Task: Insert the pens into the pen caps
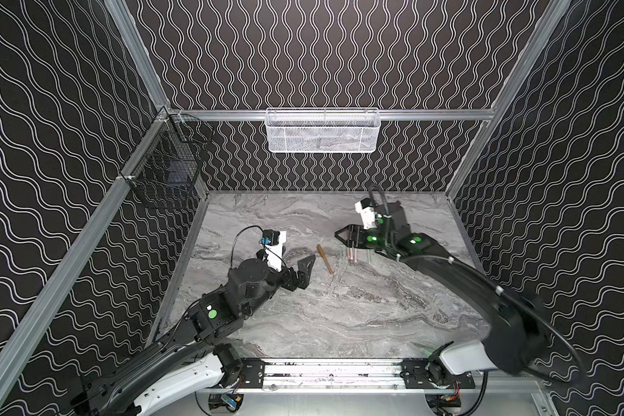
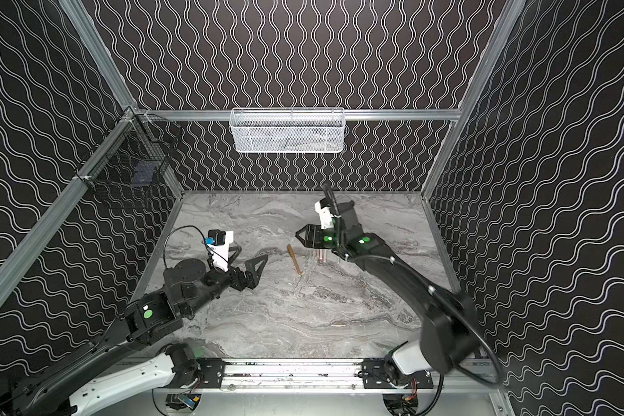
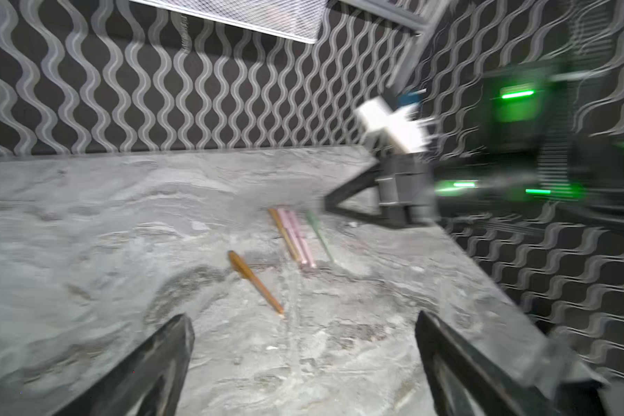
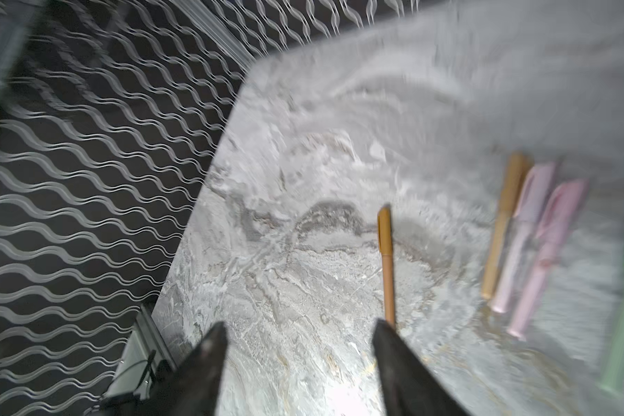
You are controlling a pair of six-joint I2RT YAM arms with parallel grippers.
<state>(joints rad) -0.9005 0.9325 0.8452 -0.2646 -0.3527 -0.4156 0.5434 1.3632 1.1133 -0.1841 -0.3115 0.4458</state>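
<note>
Right gripper (image 4: pixel 298 329) hovers just right of and beyond the lone tan-orange pen (image 1: pixel 325 259), jaws parted with only bare marble showing between them. The right arm (image 1: pixel 447 273) carrying it arcs in from the front right, forearm running leftward. Left gripper (image 3: pixel 305 322) sits just left of that pen, jaws spread wide and holding nothing, on a left arm (image 1: pixel 231 299) that comes from the front left with its forearm aimed rightward toward the pen. Marble tabletop (image 1: pixel 339 317) lies under everything. White mesh basket (image 1: pixel 321 131) hangs well behind the pen, black wire basket (image 1: pixel 166 165) far to its left and behind. Just right of the pen, a row of 4 pens (image 3: pixel 294 237) (1 tan-orange, 2 pink, 1 pale green) lies side by side, long axes roughly front to back, far ends hidden under the right gripper in both top views. Smallest, the lone pen lies flat on a slant, cap (image 4: pixel 384 230) end pointing back and slightly left, other end forward, touching neither gripper.
</note>
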